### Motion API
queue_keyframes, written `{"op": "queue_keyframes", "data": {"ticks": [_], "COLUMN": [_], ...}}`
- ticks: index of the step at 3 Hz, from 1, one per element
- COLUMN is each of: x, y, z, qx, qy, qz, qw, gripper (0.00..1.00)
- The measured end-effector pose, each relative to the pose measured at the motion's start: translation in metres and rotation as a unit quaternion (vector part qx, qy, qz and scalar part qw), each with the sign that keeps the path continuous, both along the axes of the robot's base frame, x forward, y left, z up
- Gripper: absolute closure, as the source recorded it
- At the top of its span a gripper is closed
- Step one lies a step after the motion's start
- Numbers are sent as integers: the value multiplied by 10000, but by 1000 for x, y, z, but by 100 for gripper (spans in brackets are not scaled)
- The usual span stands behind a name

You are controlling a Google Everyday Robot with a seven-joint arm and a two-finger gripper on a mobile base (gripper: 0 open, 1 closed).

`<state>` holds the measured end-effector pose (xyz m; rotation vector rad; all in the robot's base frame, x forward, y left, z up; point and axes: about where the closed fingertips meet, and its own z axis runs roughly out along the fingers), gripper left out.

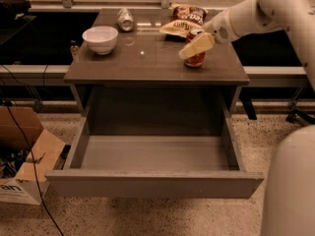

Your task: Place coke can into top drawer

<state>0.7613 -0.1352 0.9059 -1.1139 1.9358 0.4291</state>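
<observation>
The coke can (pixel 196 59), red-orange with a silver top, stands upright on the cabinet top (pixel 147 65) near its right front. My gripper (pixel 193 48) reaches in from the upper right on the white arm (pixel 246 16) and sits right at the can's upper part, partly covering it. The can still rests on the surface. The top drawer (pixel 152 183) is pulled wide open below the cabinet top, and its grey inside holds nothing.
A white bowl (pixel 101 39) stands at the left of the cabinet top. A silver can (pixel 125 19) lies at the back, with a chip bag (pixel 189 14) behind the coke can. A cardboard box (pixel 27 168) and cables lie on the floor at left. Part of my white arm (pixel 290 186) is at the lower right.
</observation>
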Motion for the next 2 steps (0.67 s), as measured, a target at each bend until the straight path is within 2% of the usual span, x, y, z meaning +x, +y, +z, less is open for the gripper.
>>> {"op": "queue_keyframes", "data": {"ticks": [1,2], "x": [12,9], "y": [4,9], "z": [-8,-9], "qx": [92,43], "qy": [96,123], "qz": [-13,70], "qw": [9999,9999], "gripper": [38,62]}}
